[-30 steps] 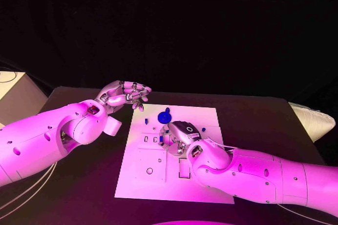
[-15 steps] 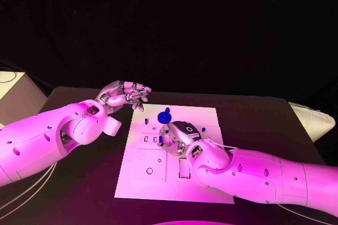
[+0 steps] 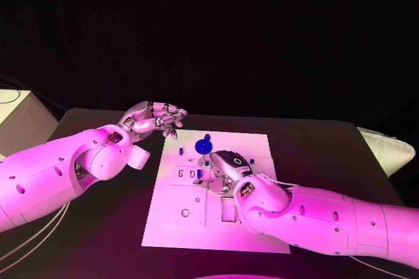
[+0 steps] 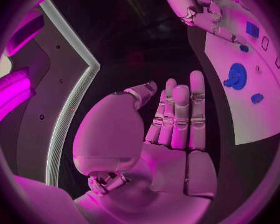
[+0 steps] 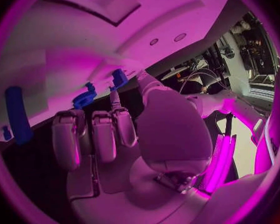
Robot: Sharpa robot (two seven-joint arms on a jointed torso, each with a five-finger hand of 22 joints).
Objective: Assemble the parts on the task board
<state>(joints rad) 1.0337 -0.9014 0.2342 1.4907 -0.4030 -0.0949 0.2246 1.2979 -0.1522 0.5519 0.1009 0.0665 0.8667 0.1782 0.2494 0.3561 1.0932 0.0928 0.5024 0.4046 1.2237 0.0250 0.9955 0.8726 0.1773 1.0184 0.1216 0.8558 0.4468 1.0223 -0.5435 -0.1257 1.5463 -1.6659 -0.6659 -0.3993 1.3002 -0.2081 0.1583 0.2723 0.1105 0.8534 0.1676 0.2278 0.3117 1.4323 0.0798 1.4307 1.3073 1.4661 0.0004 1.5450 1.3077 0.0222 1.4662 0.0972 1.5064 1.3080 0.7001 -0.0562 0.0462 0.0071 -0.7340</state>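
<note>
Right hand [image 3: 224,169] lay over the middle of the task board [image 3: 249,230] in the head view, its fingers bent down onto the white plate near a small blue part [image 3: 207,172] that showed just beside them; whether the fingers held that part could not be told from this angle. A round blue gear-like part [image 3: 203,146] sat on the board's far portion, with a small blue peg [image 3: 207,135] just beyond it and another small blue piece [image 3: 181,150] near the board's left edge. Left hand [image 3: 154,118] hovered off the board's far left corner above the black table [image 3: 332,146], fingers curled loosely inward with nothing in them.

From the left wrist, the left hand [image 4: 171,129] showed its fingers [image 4: 180,114] held straight and close together, the thumb apart from them, and nothing in its grasp. The board [image 4: 252,109] lay off to one side, carrying the round blue part [image 4: 236,76] and a smaller blue piece [image 4: 257,98] near it.

From the right wrist, the right hand [image 5: 124,144] had most of its fingers [image 5: 102,134] curled in toward the palm. Two small blue parts [image 5: 84,98] [image 5: 119,78] stood at the fingertips, close to or touching them; a firm grip could not be made out. A longer blue piece [image 5: 17,114] lay on the board well apart from these.
</note>
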